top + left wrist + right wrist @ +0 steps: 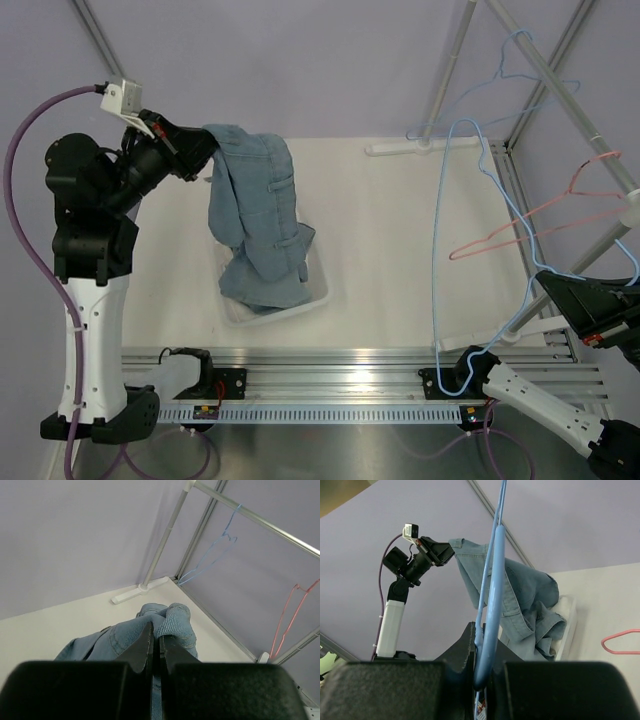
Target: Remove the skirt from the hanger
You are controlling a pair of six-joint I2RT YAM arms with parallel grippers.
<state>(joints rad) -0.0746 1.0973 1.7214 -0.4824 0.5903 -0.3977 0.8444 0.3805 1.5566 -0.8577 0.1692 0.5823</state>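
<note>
Left fingers point(143, 647), upper left of the top view, are pinched tight on the denim skirt point(255, 200), which droops into what looks like a clear bin point(320, 297). Right fingers point(465, 645), lower right, clamp the blue hanger point(492, 580).

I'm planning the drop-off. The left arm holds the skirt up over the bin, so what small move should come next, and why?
Probably lower the left gripper toward the bin. The skirt hangs from its shut fingers, apart from the blue hanger clamped in the right gripper, and its lower end lies in the bin.
</note>
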